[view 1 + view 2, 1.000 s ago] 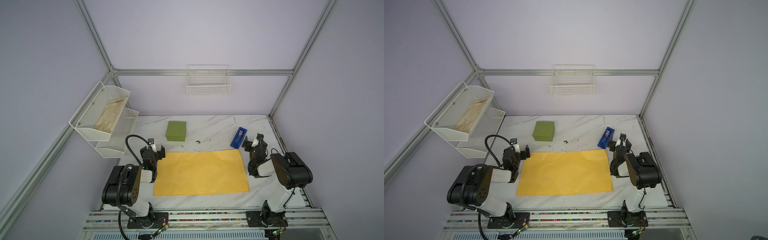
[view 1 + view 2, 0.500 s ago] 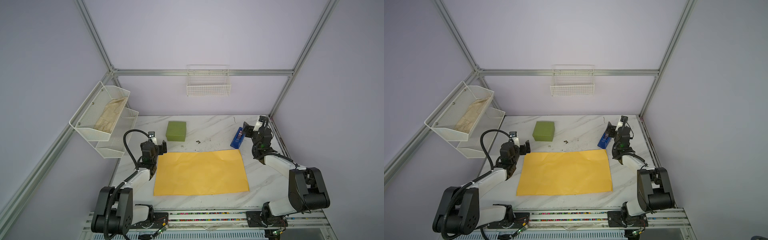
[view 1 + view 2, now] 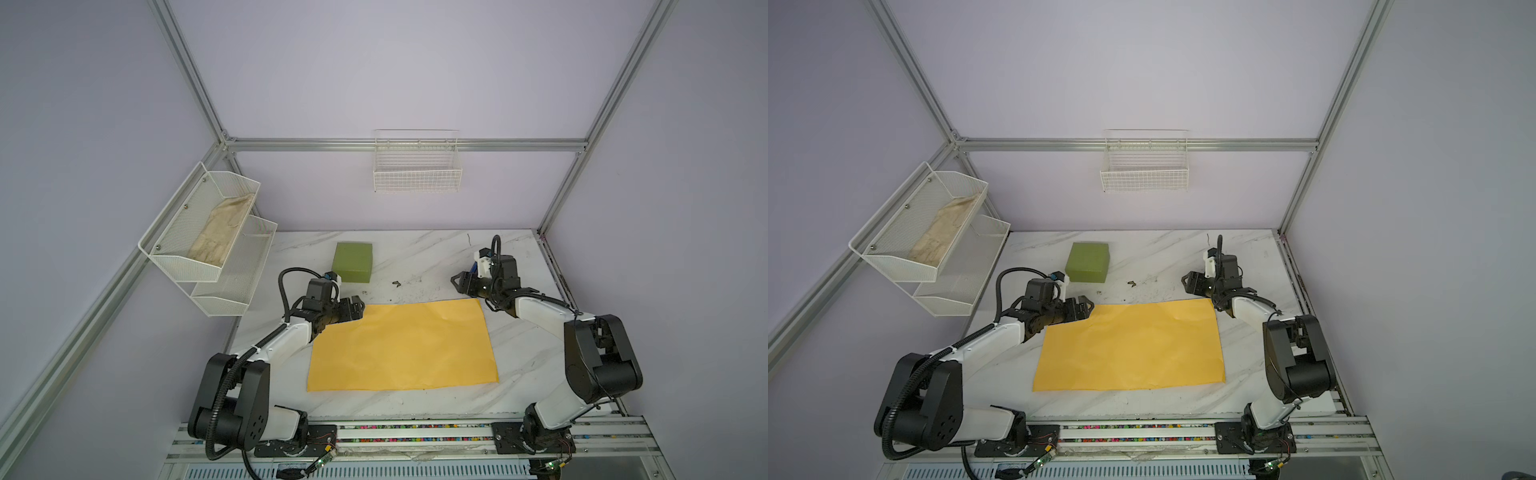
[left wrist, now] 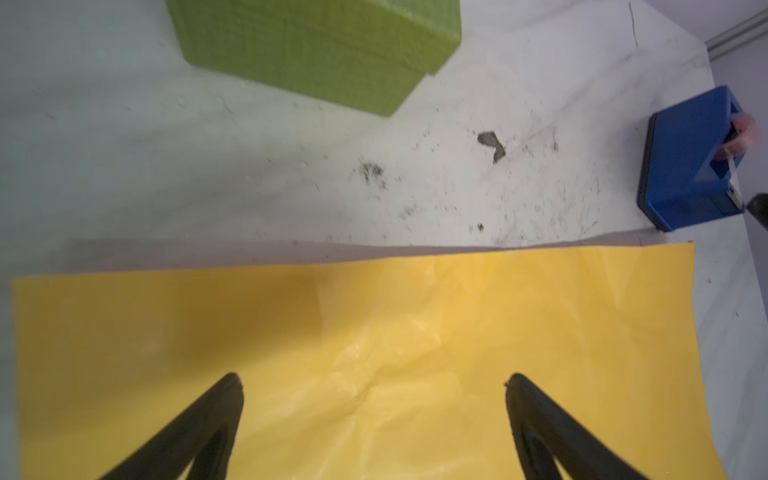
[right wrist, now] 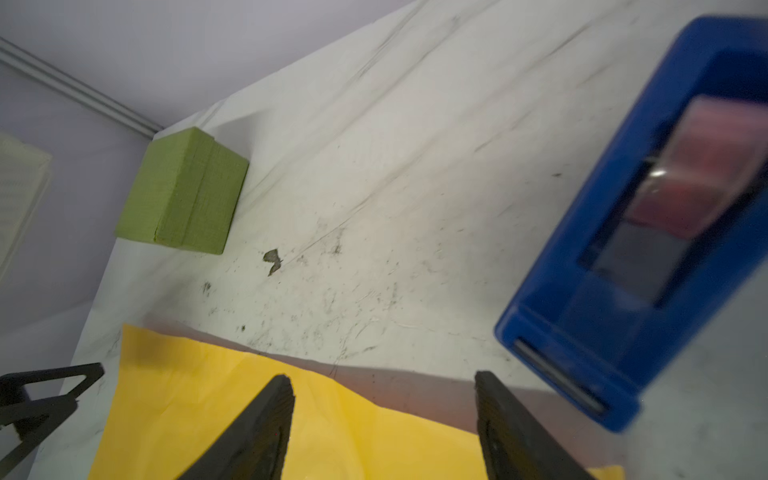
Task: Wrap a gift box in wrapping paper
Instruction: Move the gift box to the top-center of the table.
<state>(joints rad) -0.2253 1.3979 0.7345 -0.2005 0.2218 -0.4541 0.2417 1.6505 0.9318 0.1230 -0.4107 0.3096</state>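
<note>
**Both claws turned inward at the paper's far corners**

A second ago both arms sat folded back near the front rail; they have since unfolded. The left claw [image 3: 356,307] has swung in over the far left corner of the wrapping paper [image 3: 403,345] and points rightward. The right claw [image 3: 459,283] has come round to point leftward, just past the sheet's far right corner. The paper lies flat on the tabletop [image 3: 436,249] where it lay before. The gift box [image 3: 352,268] has not moved either: it stands beyond the sheet's far edge, apart from it, near the left claw.

Both top views show the arms whole, but the right wrist covers the blue tape dispenser [image 4: 690,162]. The left wrist view shows the dispenser just beyond the paper's far right corner, with a tip of the right claw beside it. The right wrist view shows it close up with its reddish roll. It also shows the lid seam on the box, a dark scrap [image 5: 272,259] on the tabletop between box and dispenser, and a finger of the left claw across the sheet.

The left arm has its elbow high, its forearm stretched diagonally toward the box and its wrist bent to the right. Its jaws stand wide over the paper and grip nothing; they do not touch it. The right arm has its elbow high, with the forearm sloping down toward the far left. Its jaws are apart, narrower than the left's, with nothing between them.
</note>
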